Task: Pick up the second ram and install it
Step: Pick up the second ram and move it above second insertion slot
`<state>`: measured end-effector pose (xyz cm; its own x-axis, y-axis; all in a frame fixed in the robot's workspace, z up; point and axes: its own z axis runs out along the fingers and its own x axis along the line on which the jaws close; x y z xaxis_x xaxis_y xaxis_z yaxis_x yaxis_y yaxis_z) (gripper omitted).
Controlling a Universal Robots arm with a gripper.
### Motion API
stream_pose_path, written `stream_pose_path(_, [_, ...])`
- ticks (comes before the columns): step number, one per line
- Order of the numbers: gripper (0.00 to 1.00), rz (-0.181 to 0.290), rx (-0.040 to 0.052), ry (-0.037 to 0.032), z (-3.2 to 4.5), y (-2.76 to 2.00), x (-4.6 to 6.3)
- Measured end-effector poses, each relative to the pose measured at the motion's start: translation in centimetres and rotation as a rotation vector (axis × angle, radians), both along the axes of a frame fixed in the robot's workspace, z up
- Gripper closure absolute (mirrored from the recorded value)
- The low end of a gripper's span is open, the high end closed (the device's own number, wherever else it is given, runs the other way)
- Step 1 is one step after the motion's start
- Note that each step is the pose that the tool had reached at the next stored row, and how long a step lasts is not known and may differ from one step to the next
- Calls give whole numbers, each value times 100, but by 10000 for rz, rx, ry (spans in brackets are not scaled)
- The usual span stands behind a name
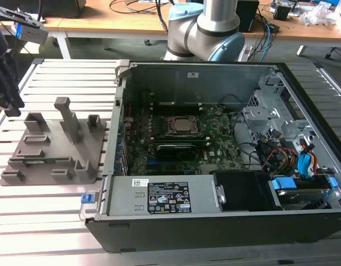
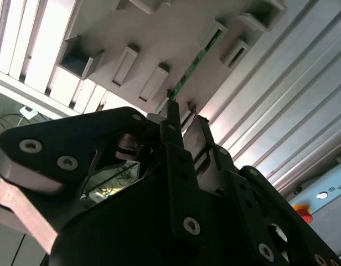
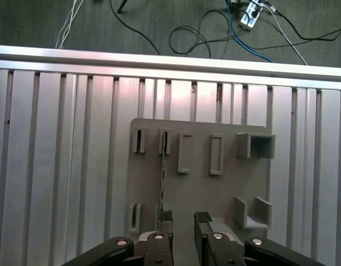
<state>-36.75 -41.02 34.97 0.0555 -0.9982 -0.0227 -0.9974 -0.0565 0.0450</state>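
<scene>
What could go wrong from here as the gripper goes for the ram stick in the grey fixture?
1. In the first wrist view the second ram seems to line up with one finger of the open gripper rather than the gap, so lowering might strike its top edge.
2. It stands on edge in narrow slots of the grey fixture, so an off-centre grip could tilt or jam it.

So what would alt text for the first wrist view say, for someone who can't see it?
The robot's open tool hangs over a grey fixture on a slatted metal table, one finger close to the end of a thin green ram stick standing on edge in the fixture's slots. Cables lie on the floor beyond.
</scene>
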Motion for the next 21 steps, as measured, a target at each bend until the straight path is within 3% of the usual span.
stream_pose_path(15, [70, 0, 0, 0, -137, 0, 0])
stream_pose_path(21, [70, 0, 0, 0, -257, 0, 0])
